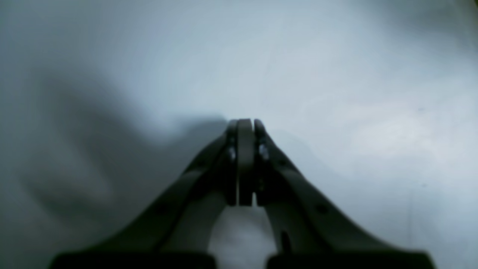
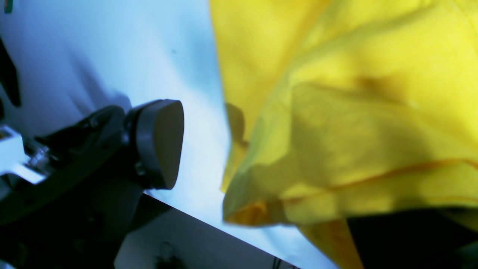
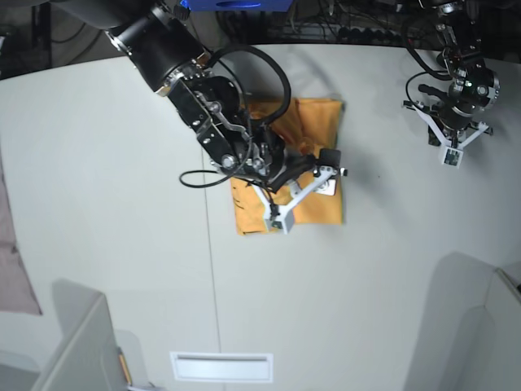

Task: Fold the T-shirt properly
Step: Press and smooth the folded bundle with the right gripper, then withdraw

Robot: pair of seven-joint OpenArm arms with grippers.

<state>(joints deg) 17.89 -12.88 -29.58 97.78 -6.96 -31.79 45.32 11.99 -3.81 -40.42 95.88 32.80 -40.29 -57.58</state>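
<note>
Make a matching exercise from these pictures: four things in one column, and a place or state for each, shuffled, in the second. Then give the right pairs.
Things:
1. T-shirt
2. left gripper
3. right gripper
4. pinkish cloth

Places or states:
A. fingers pressed together, over bare table, away from the shirt
B. lies at the far left edge of the base view
C. folded into a compact block near the table's middle
D. fingers apart, over the folded shirt

Pairs: 1-C, 2-A, 3-D, 4-B
</note>
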